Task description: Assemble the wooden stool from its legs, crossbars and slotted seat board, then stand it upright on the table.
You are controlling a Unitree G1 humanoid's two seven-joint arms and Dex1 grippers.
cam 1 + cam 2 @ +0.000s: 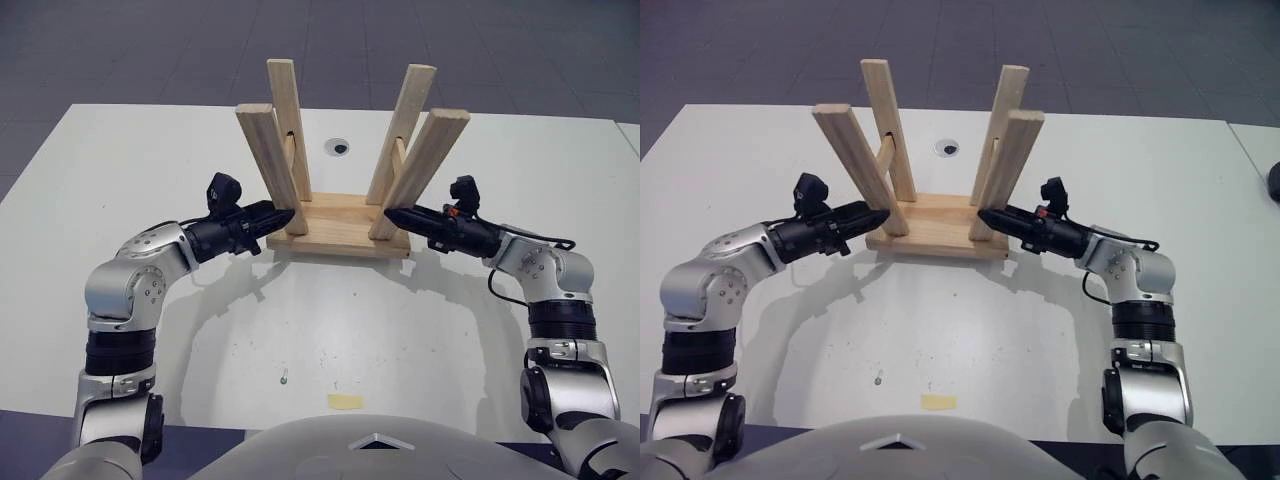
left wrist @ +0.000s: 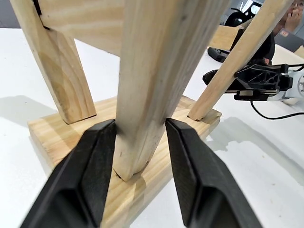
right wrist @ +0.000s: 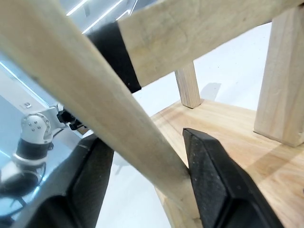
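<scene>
My left end effector (image 1: 285,216) grasping the upturned pale wooden stool's (image 1: 340,222) near-left leg (image 1: 275,165), my right end effector (image 1: 392,214) its near-right leg (image 1: 418,170), I'd lift level and flip slowly.

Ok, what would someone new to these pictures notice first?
The wooden stool is held upside down just above the white table, seat board flat, legs splaying upward. From either side, the left gripper has its jaws around the near-left leg at its base, the right gripper around the near-right leg.

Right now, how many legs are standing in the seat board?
4: near-left leg in the left gripper, near-right leg in the right gripper, far-left leg and far-right leg behind them. None looks hidden.
</scene>
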